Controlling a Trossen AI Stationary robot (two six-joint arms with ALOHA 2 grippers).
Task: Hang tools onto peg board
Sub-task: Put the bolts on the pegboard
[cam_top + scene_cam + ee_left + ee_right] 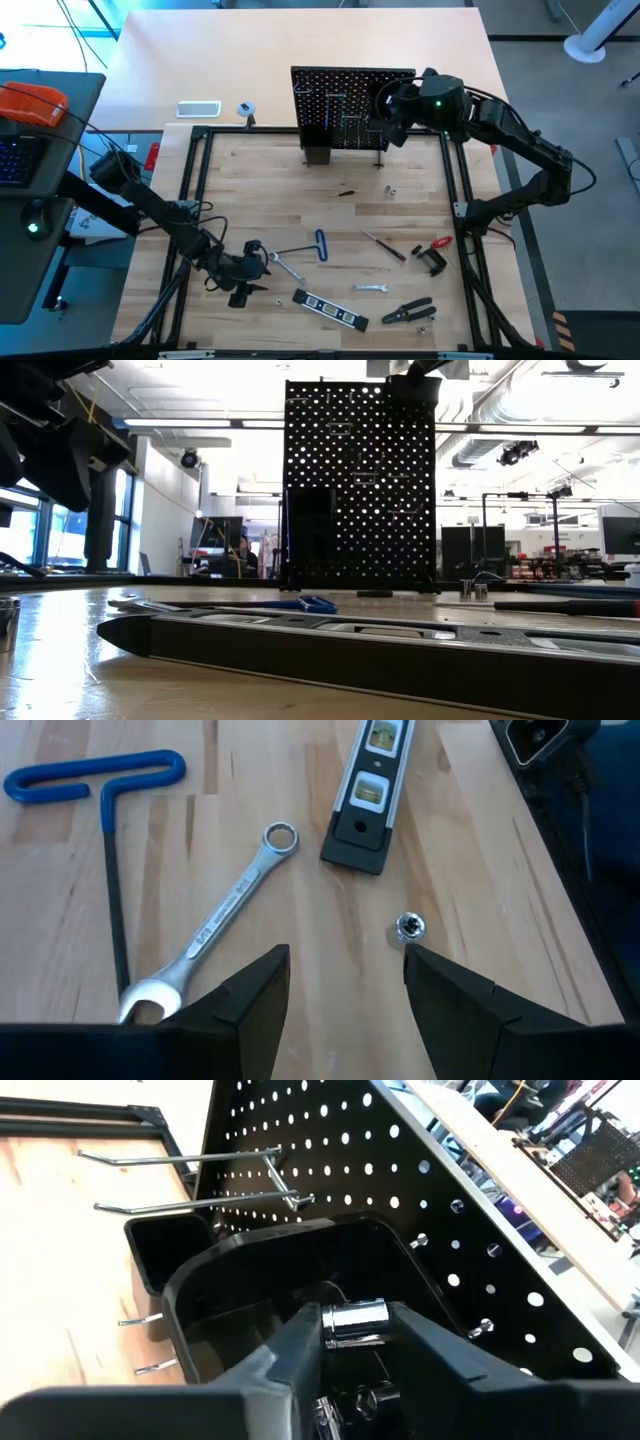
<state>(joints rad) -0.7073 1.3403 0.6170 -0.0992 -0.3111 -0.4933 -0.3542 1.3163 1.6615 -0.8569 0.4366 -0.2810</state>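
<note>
Right gripper (355, 1342) grasps a socket (356, 1322) over the pegboard (345, 105) bin (250, 1280) (overhead hides it); left gripper (345, 985) released.

Open left gripper (345, 982) hovers over table (480, 850) between wrench (215, 925) and socket (409, 928).

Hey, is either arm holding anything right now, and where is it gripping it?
The right gripper holds a small chrome socket by its sides, over the black bin on the peg board. The left gripper holds nothing.
</note>
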